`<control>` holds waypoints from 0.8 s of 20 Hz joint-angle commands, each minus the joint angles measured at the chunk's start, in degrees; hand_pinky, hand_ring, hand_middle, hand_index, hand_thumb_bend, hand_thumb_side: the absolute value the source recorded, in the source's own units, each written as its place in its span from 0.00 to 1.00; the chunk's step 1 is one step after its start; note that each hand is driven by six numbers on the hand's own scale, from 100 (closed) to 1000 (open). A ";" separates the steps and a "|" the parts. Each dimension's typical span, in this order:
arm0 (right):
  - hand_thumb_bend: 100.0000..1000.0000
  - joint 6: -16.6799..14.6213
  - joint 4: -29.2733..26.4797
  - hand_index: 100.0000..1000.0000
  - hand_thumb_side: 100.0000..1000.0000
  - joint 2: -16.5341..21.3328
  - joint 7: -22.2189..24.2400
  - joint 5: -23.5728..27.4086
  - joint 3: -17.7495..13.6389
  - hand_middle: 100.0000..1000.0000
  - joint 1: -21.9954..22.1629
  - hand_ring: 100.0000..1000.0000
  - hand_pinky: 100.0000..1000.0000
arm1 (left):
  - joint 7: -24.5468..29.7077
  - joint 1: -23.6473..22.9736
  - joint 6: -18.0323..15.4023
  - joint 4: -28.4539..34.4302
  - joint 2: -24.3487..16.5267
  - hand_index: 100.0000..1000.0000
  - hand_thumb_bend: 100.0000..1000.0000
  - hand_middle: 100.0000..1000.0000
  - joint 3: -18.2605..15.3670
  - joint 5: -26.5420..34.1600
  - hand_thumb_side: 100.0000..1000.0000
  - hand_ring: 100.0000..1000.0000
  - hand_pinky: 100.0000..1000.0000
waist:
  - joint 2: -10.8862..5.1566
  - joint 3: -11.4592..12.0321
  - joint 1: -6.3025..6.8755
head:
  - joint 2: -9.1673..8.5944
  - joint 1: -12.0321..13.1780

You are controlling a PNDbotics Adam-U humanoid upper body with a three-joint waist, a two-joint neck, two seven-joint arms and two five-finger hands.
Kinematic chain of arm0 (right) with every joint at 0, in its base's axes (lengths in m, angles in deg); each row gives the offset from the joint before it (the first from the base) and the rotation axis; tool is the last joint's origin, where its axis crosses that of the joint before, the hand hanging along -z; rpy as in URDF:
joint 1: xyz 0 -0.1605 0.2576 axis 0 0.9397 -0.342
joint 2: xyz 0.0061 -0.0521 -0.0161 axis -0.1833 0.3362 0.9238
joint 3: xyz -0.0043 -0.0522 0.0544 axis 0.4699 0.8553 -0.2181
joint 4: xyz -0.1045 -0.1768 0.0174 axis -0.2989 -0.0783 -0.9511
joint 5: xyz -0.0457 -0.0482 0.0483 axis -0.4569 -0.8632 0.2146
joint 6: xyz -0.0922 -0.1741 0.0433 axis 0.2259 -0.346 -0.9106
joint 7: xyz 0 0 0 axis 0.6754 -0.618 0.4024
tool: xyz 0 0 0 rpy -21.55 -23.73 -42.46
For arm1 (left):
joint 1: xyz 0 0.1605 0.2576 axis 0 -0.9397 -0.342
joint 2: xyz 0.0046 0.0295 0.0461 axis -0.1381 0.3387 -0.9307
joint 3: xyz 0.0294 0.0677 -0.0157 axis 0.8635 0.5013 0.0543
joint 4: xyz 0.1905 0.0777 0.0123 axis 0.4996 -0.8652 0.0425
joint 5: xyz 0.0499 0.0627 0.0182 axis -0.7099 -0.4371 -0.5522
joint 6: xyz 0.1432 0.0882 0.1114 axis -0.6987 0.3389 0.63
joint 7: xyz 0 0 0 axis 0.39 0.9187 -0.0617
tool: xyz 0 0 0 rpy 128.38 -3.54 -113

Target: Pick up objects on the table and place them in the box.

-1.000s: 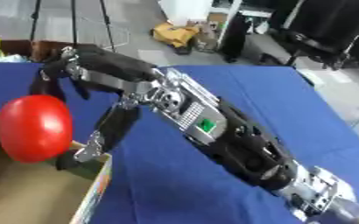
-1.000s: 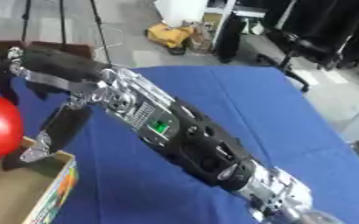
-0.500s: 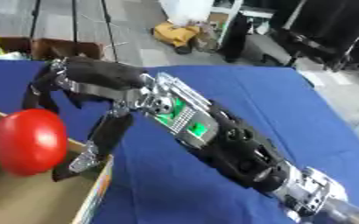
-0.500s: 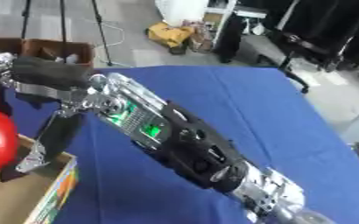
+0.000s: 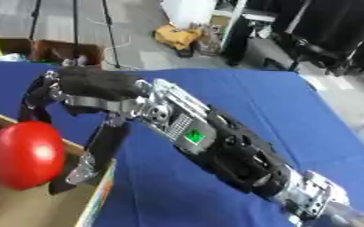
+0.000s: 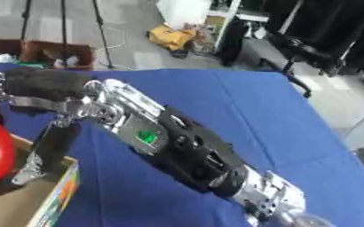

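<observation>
A workshop floor with tripod legs, cartons and dark chairs lies beyond the blue-covered counter (image 5: 294,115), which fills the middle of both eye views.

Left edge: the cardboard box (image 5: 37,208) sits at the counter's near-left corner, its top open and its brown interior showing. The red ball (image 5: 26,154), round and so without any long axis to align, hangs over the box's opening, just inside its far rim.

Centre-left: my right hand (image 5: 65,95) reaches across from the lower right, its black back uppermost. Its fingers (image 5: 100,146) curl down at the ball's far side, behind its top, and the thumb side drops on its right, so the hand brackets the ball from above. I cannot tell whether any finger is touching it.

Centre to right: the forearm (image 5: 216,146) runs diagonally to the lower-right corner.

My left hand shows in neither view.

I judge the deciding relation to be vertical: the ball lies above the box floor, so the release only needs the hand clear of it.
</observation>
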 commanded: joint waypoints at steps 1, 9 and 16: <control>0.00 -0.94 0.11 0.44 0.36 1.19 -0.12 -2.06 -0.18 0.42 -0.92 0.67 0.31 | 0.04 0.73 -0.09 1.21 -1.29 0.70 0.00 0.50 -0.24 -0.03 0.75 0.46 0.29 | -1.12 0.26 0.30 | -1.01 -0.62; 0.00 -4.60 0.24 0.48 0.50 1.56 -0.36 -6.68 0.28 0.49 -1.14 0.73 0.41 | 0.09 0.93 0.01 1.21 -1.28 0.70 0.00 0.50 -0.23 -0.04 0.75 0.46 0.29 | -0.98 0.42 0.04 | -1.23 -1.28; 0.00 -7.37 0.81 0.48 0.56 1.59 -2.60 -12.12 0.62 0.51 -1.10 0.74 0.45 | 0.15 1.20 -0.09 1.21 -1.22 0.70 0.00 0.50 -0.17 0.07 0.75 0.46 0.29 | -0.84 1.08 -0.32 | -1.85 -2.60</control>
